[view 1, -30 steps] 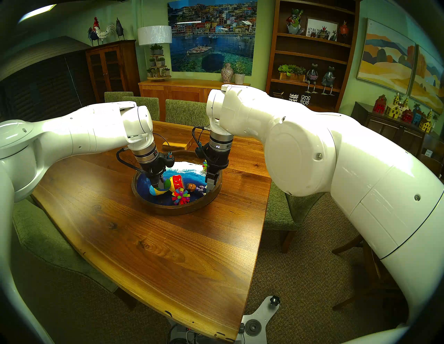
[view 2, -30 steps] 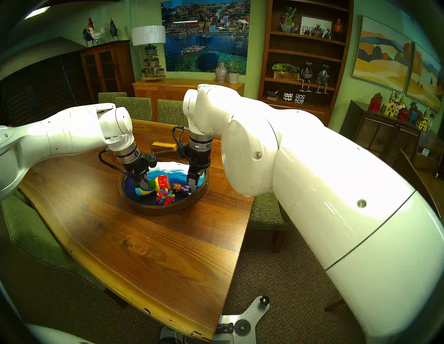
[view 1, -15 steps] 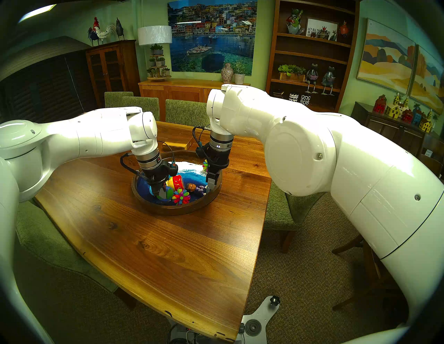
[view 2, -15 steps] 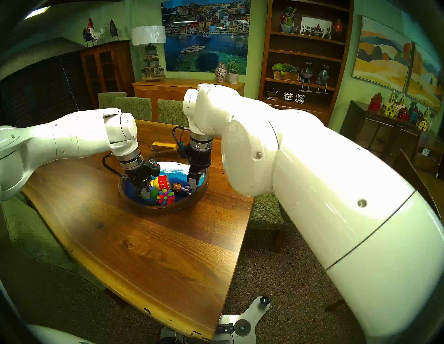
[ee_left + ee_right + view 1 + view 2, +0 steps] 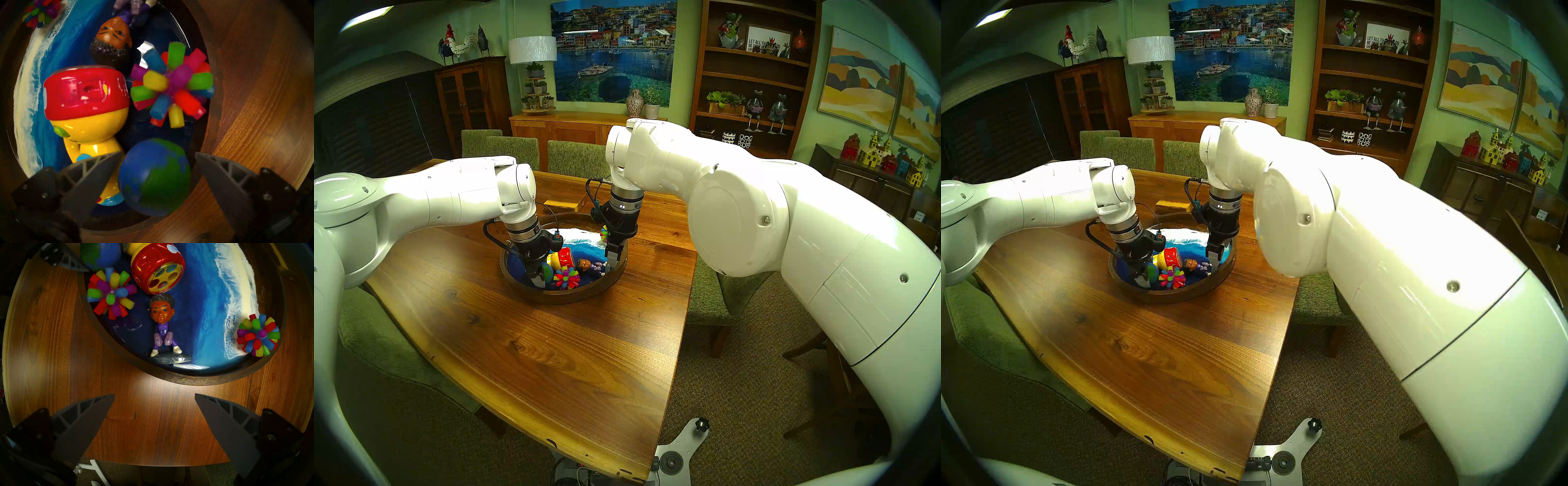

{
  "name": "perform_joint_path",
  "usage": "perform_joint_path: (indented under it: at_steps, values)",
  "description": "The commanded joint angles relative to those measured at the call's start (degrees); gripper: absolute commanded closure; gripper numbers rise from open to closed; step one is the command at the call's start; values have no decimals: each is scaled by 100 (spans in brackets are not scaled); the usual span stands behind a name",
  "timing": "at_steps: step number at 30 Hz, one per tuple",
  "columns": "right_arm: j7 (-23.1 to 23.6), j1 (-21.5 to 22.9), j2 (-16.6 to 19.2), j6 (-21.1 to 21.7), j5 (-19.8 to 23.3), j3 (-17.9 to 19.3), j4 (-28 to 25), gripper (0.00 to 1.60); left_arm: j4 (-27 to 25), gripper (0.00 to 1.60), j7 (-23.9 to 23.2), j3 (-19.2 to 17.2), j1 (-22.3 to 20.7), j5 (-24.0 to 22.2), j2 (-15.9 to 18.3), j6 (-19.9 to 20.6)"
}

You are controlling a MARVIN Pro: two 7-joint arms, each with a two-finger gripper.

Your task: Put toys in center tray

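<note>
A: Which step is the robot working through?

B: It looks like the release of the last toy. The left gripper (image 5: 157, 171) is hanging low inside the center tray (image 5: 565, 297) with its fingers spread, and the globe ball (image 5: 155, 176) is sitting between them; the blur makes it hard to say whether either pad is touching it.

A: And the right gripper (image 5: 154, 412)?

B: It is hovering open and empty over the table (image 5: 153, 404), just outside the tray's rim.

A: What is lying in the tray?

B: The globe ball, the flashlight toy (image 5: 86, 108) beside it, the purple doll (image 5: 162, 324) on its base, one spiky ball (image 5: 171, 84) near the globe and another spiky ball (image 5: 258, 335) against the far rim.

A: The next move?

B: Probably lifting the left gripper straight up, avoiding nudging the ball or the flashlight toy.
</note>
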Motion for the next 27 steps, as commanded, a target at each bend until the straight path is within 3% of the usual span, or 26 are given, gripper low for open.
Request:
perform_joint_path:
  at_steps: [1,19,27]
  values:
    - [433,215,19,-1,-6,10,126,0,-18,0,-10,-147,-203,-60,21,13]
    - [275,221,27,5,-32,107,75,0,-419,0,-196,-485,-739,-121,493,-19]
    - [238,221,32,9,-53,149,62,0,-1038,0,-390,-572,-1112,-77,1082,102]
